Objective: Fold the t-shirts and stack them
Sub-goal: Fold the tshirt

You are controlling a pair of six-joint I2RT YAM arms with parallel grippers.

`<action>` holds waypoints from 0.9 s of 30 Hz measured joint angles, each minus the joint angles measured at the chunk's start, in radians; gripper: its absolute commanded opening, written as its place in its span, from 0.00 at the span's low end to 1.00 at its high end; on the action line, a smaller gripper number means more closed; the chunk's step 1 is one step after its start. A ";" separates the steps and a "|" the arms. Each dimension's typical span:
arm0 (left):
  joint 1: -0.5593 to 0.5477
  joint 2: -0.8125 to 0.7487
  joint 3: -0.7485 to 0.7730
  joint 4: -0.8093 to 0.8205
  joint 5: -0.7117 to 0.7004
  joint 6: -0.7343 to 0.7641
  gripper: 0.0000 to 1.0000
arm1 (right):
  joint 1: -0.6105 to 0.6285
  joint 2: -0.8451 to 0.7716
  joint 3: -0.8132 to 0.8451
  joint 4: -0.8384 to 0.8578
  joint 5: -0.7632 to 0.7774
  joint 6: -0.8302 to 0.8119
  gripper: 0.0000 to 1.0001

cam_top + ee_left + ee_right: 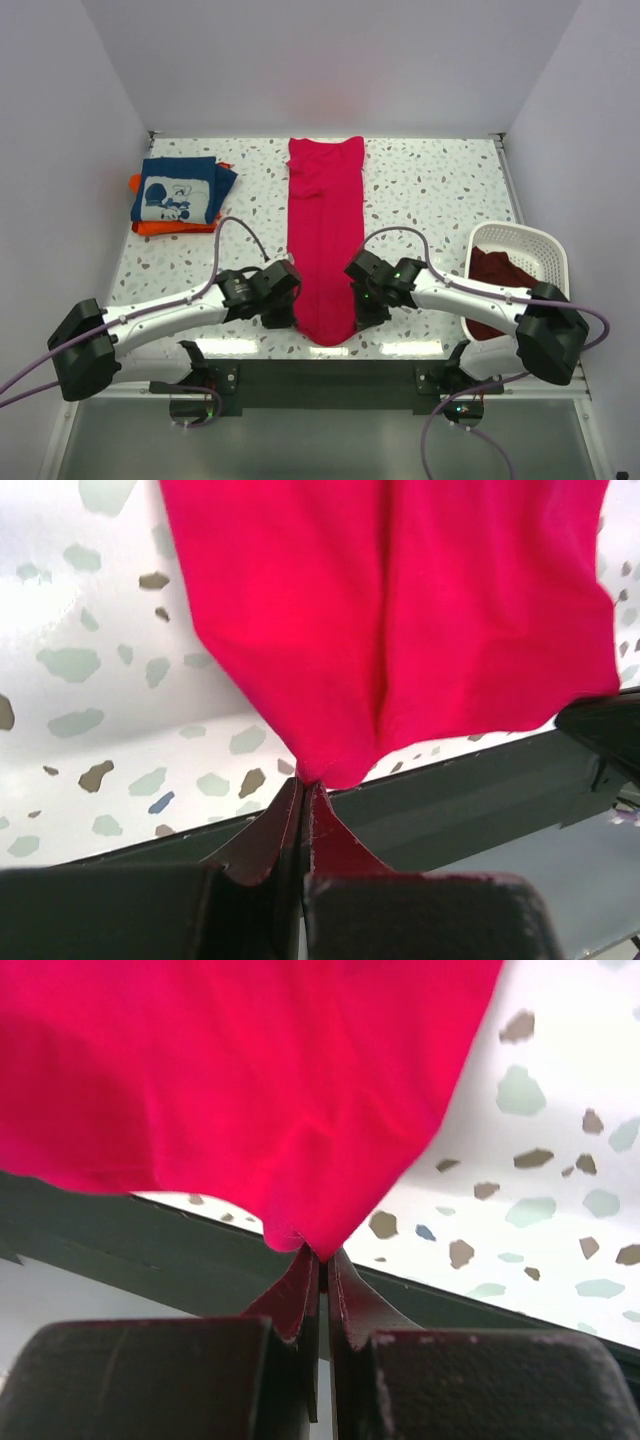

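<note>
A crimson-pink t-shirt (325, 235) lies folded into a long narrow strip down the middle of the table. My left gripper (290, 312) is shut on its near left corner (330, 765), and my right gripper (362, 308) is shut on its near right corner (305, 1235). Both wrist views show the cloth pinched at the fingertips and lifted a little off the table. A folded navy t-shirt (180, 188) with white print rests on an orange one (170, 227) at the far left. A dark maroon t-shirt (498, 275) lies in the basket.
The white plastic laundry basket (530, 245) stands at the right edge of the table. The table's dark front rail (330, 375) runs just behind both grippers. A raised rim (505, 160) borders the right side.
</note>
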 measured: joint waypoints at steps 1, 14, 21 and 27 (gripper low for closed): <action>0.004 0.010 0.016 0.000 -0.002 0.005 0.00 | -0.002 0.014 0.022 -0.009 0.007 -0.004 0.00; 0.208 0.116 0.132 -0.010 -0.008 0.149 0.00 | -0.171 0.157 0.196 -0.041 0.052 -0.097 0.00; 0.305 0.301 0.274 0.013 -0.009 0.283 0.00 | -0.244 0.314 0.324 -0.043 0.053 -0.168 0.00; 0.422 0.449 0.412 0.020 0.000 0.390 0.00 | -0.321 0.446 0.462 -0.047 0.053 -0.226 0.00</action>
